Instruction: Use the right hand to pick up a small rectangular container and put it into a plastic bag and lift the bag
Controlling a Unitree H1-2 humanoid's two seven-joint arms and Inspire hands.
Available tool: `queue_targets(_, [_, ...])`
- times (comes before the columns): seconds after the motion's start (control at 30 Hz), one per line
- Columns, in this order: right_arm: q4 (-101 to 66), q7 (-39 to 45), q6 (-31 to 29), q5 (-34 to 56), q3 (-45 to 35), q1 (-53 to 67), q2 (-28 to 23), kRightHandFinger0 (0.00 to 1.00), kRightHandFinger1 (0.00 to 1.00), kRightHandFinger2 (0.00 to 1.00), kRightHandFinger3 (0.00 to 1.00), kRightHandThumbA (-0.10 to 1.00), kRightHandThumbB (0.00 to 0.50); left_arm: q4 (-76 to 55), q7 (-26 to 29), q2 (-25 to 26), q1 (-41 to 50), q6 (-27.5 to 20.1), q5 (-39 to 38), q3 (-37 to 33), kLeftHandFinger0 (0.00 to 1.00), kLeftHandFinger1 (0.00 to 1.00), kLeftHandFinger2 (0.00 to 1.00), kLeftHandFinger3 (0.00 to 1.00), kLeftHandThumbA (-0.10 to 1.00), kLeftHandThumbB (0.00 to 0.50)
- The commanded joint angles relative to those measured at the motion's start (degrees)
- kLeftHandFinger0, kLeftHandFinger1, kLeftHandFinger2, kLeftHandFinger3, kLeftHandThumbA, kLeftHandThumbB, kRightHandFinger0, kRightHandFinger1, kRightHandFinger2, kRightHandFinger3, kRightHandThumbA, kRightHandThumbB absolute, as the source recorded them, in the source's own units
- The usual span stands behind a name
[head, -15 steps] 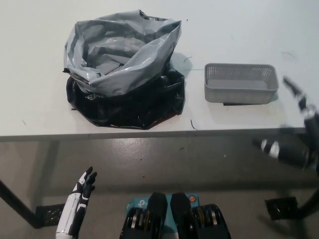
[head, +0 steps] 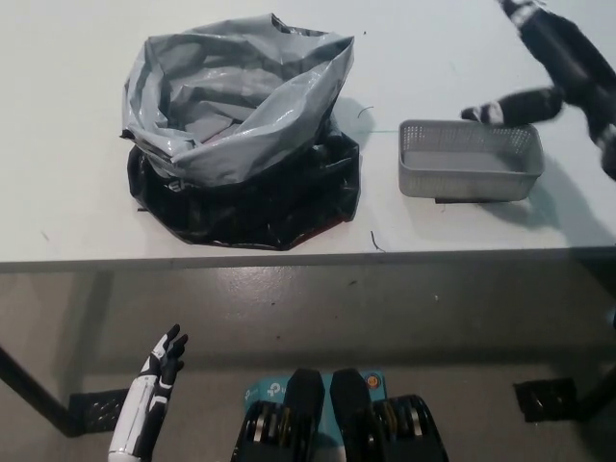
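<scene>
A small grey mesh rectangular container (head: pixel 469 160) sits on the white table (head: pixel 77 192), right of centre. A plastic bag (head: pixel 239 125), grey inside and black outside, stands open-mouthed at the table's left-middle. My black right hand (head: pixel 551 69) hovers over the container's far right corner, fingers spread apart and holding nothing; one finger reaches toward the container's back rim. My white left hand (head: pixel 154 387) hangs low at the lower left, below the table edge, fingers apart.
The table's front edge (head: pixel 289 258) runs across the middle of the picture, with grey floor below it. A black table foot (head: pixel 544 399) shows at the lower right.
My right hand has moved forward from over the table's front edge at the right to above the container's far right corner. The bag, container and left hand stayed put.
</scene>
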Motion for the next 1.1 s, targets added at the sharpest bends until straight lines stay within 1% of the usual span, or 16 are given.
queue_targets(0.0, [17.31,18.66,12.63,-9.3,10.77,-20.43,-1.47,1.0,1.0,1.0,1.0,1.0,0.5,-1.28,0.29,0.89,-2.4,-4.8,1.19,-0.48,1.0,1.0,1.0,1.0,1.0,0.279])
queue_targets(0.1, [20.24,20.41,15.27,-8.93,13.15,-22.33,-0.54,1.0,1.0,1.0,1.0,1.0,0.5,-1.24,0.38,0.83,-2.67,-4.55,1.42,-0.49,1.0,1.0,1.0,1.0,1.0,0.289])
queue_targets(0.13, [21.71,22.25,16.03,-8.86,14.43,-23.28,0.0,1.0,1.0,1.0,1.0,1.0,0.494,-1.17,0.28,0.78,-2.84,-4.59,1.29,-0.54,1.0,1.0,1.0,1.0,1.0,0.298])
queue_targets(0.23, [25.85,24.01,17.86,-9.94,17.54,-25.59,1.43,1.0,1.0,1.0,1.0,1.0,0.5,-1.03,0.32,0.8,-3.26,-4.79,1.43,-0.58,1.0,1.0,1.0,1.0,1.0,0.298])
queue_targets(0.3, [30.08,26.33,17.22,-8.64,19.05,-27.48,2.76,1.0,1.0,1.0,1.0,1.0,0.5,-1.39,0.56,0.78,-3.45,-4.25,1.87,-0.54,1.0,1.0,1.0,1.0,1.0,0.304])
queue_targets(0.33, [31.36,26.58,16.36,-8.17,19.42,-27.86,3.32,1.0,1.0,1.0,1.0,1.0,0.478,-1.4,0.53,0.79,-3.46,-4.27,1.86,-0.55,1.0,1.0,1.0,1.0,1.0,0.298])
queue_targets(0.37, [32.32,26.52,15.72,-8.04,19.73,-28.14,3.76,1.0,1.0,1.0,1.0,1.0,0.477,-1.38,0.51,0.8,-3.52,-4.28,1.87,-0.56,1.0,1.0,1.0,1.0,1.0,0.298])
queue_targets(0.47, [35.02,27.02,15.66,-8.21,21.14,-29.04,5.13,1.0,1.0,1.0,1.0,1.0,0.5,-1.55,0.44,0.86,-3.66,-4.16,2.08,-0.67,1.0,1.0,1.0,1.0,1.0,0.293])
queue_targets(0.5, [36.01,27.38,15.44,-8.38,21.64,-29.53,5.47,1.0,1.0,1.0,1.0,1.0,0.5,-1.81,0.39,0.87,-3.71,-3.88,2.12,-0.69,1.0,1.0,1.0,1.0,1.0,0.293])
queue_targets(0.57, [37.39,30.75,14.6,-7.37,22.29,-30.81,5.76,1.0,1.0,1.0,1.0,1.0,0.473,-1.74,0.28,0.95,-3.79,-3.92,2.03,-0.69,1.0,1.0,1.0,1.0,1.0,0.287])
queue_targets(0.63, [39.78,32.93,13.52,-6.57,22.49,-32.23,6.26,1.0,1.0,1.0,1.0,1.0,0.493,-1.9,0.13,0.99,-3.97,-3.56,1.82,-0.64,1.0,1.0,1.0,1.0,1.0,0.282])
queue_targets(0.8, [42.33,33.83,13.23,-5.77,21.59,-33.32,7.12,1.0,1.0,1.0,1.0,1.0,0.5,-1.37,0.2,1.21,-4.1,-4.2,2.27,-0.66,1.0,1.0,1.0,1.0,1.0,0.277])
queue_targets(0.87, [44.22,35.18,12.39,-5.61,21.77,-34.0,7.56,1.0,1.0,1.0,1.0,1.0,0.472,-1.5,0.03,1.28,-4.07,-3.86,2.28,-0.72,1.0,1.0,1.0,1.0,1.0,0.282])
queue_targets(0.9, [44.53,35.63,12.49,-5.87,22.02,-34.2,7.71,1.0,1.0,1.0,1.0,1.0,0.474,-1.69,0.04,1.27,-4.0,-3.72,2.42,-0.76,1.0,1.0,1.0,1.0,1.0,0.275])
queue_targets(0.97, [44.9,35.26,13.05,-6.91,22.56,-34.48,7.95,1.0,1.0,1.0,1.0,1.0,0.499,-1.85,0.05,1.22,-4.1,-3.54,2.29,-0.74,1.0,1.0,1.0,1.0,1.0,0.273])
queue_targets(1.07, [44.4,34.36,11.13,-9.55,24.73,-34.32,7.47,1.0,1.0,1.0,1.0,1.0,0.5,-2.06,0.31,1.2,-4.22,-3.36,2.67,-0.72,1.0,1.0,1.0,1.0,1.0,0.279])
